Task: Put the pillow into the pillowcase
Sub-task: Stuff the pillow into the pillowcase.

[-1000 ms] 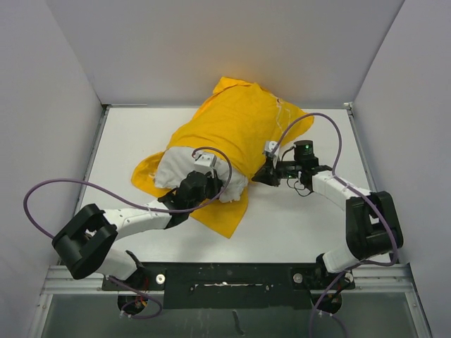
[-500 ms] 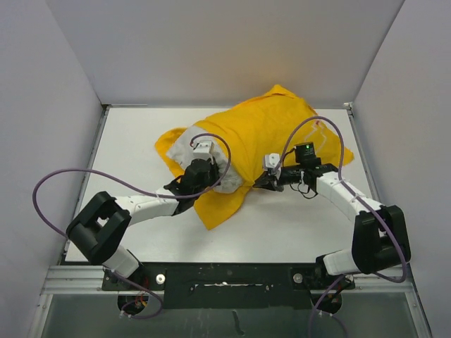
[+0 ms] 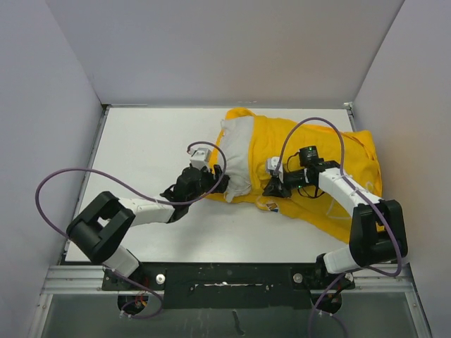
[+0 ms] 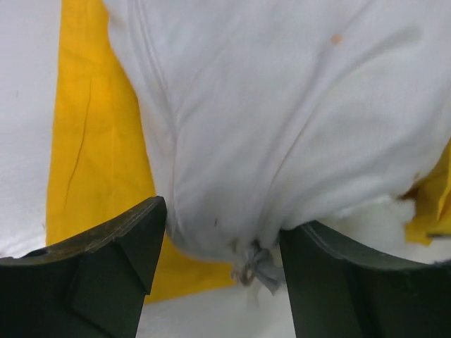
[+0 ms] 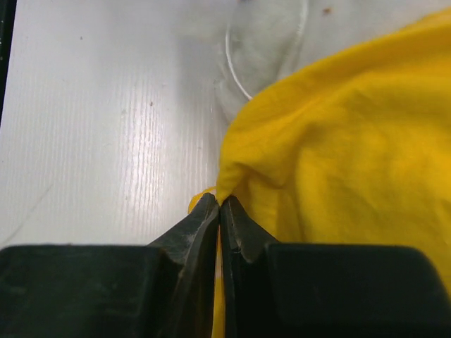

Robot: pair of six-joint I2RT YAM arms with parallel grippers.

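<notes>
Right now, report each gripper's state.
Left gripper: open, the pillow end between its fingers.
Right gripper: shut on the pillowcase edge.

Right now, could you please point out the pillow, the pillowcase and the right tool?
pillow (image 3: pixel 238 158): top view, its exposed white end.
pillowcase (image 3: pixel 264 137): top view, yellow cloth beside the pillow.
right tool (image 5: pixel 220 201): right wrist view, between fingertips pinched on the yellow edge.
</notes>
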